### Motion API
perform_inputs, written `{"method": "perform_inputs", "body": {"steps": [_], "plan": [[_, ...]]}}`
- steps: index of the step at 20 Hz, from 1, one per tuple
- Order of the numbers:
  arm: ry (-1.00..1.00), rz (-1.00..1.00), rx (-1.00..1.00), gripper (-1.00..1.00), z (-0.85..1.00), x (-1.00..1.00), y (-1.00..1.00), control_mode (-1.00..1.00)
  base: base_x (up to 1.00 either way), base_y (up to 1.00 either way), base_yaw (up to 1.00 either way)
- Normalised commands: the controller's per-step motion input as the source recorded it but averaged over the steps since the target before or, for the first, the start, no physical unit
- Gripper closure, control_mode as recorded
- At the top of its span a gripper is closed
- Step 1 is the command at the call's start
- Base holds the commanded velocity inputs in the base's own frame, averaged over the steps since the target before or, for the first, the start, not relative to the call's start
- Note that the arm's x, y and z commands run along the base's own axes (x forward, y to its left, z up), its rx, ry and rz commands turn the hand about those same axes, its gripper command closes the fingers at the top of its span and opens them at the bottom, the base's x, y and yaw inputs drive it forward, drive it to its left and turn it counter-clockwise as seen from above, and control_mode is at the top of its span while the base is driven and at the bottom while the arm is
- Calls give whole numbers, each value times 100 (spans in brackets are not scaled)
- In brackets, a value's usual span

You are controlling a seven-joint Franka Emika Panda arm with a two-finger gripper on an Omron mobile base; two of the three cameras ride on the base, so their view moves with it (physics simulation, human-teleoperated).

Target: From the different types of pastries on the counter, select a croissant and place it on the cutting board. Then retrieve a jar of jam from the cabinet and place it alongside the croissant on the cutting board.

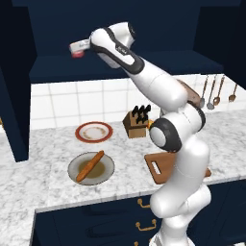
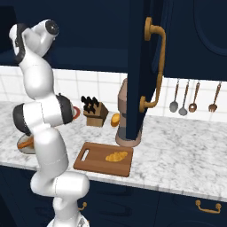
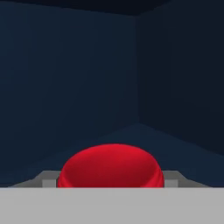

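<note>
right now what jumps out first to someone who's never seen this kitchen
The white arm reaching up into the dark navy cabinet, its gripper holding a red jar of jam. Below, the croissant lies on the cutting board, and a baguette sits on a plate on the counter.

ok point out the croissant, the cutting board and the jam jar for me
croissant (image 2: 116, 156): right base view, middle of the pastry.
cutting board (image 2: 95, 163): right base view, bare wood left of the croissant.
jar of jam (image 3: 111, 166): hand view, its red body.
</note>
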Motion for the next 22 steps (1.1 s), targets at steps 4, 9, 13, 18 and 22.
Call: {"method": "perform_inputs", "body": {"steps": [4, 9, 13, 18, 22], "plan": [[-42, 0, 10, 100, -27, -100, -48, -100, 0, 0, 0], [-51, 0, 10, 100, -45, -100, -48, -100, 0, 0, 0], [-57, 0, 23, 100, 80, -100, -38, -100, 0, 0, 0], [-54, 0, 15, 100, 85, -100, -48, -100, 0, 0, 0], [-12, -4, -23, 100, -13, -100, -57, -100, 0, 0, 0]]}}
